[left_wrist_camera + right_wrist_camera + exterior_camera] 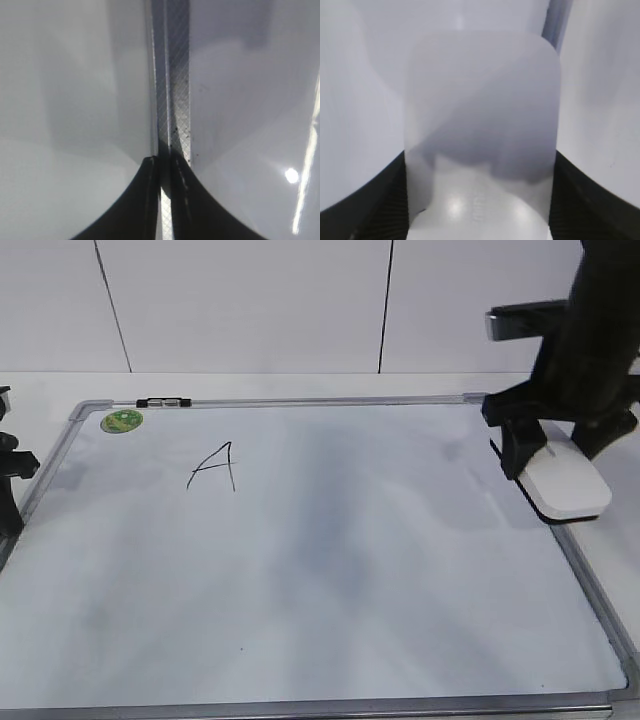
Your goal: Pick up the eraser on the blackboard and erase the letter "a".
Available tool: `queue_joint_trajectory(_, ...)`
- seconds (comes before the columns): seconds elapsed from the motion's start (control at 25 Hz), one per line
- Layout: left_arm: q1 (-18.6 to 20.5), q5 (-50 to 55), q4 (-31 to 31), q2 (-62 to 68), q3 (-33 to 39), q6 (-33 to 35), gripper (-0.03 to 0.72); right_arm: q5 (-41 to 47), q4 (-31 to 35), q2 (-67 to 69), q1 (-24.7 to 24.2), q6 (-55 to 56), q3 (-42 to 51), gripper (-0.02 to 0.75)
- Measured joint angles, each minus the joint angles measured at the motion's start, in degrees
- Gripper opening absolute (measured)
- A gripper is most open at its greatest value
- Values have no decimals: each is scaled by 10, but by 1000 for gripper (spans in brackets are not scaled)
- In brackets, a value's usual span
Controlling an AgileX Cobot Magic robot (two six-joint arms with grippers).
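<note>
White wall panels with thin dark seams stood behind a pale tabletop, on which the blackboard lay flat: one large whiteboard with a grey metal frame and rounded corner pieces. One round green sticker sat in its far left corner, and one small black-and-silver clip rested on the far frame rail. One angular capital "A" in thin black marker showed on the left part of the board; no lowercase letter could be made out on the surface.

One eraser, a white glossy oblong block with rounded corners and a thin dark underside, sat at the board's right edge, over the frame. In the right wrist view it filled the middle, with faint grey lettering near its close end.

Two arms were in view. The right arm came down from the upper right, and the right gripper was clamped on the eraser, one dark finger on each long side. The left gripper hung above the board's left frame rail, its jaws pressed together and holding nothing.
</note>
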Motion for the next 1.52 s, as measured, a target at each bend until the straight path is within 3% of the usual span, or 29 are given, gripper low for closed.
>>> queue_joint_trajectory(0.32, 0, 0, 0, 0, 0, 0, 17, -92, 45, -4, -68, -11, 91, 529)
queue_joint_trajectory(0.64, 0, 0, 0, 0, 0, 0, 17, -110, 50, 43, -70, -21, 75, 529)
queue_joint_trajectory(1.04, 0, 0, 0, 0, 0, 0, 17, -94, 50, 102, -71, -28, -16, 529)
queue_joint_trajectory(1.52, 0, 0, 0, 0, 0, 0, 17, -82, 57, 118, -71, -27, -21, 529)
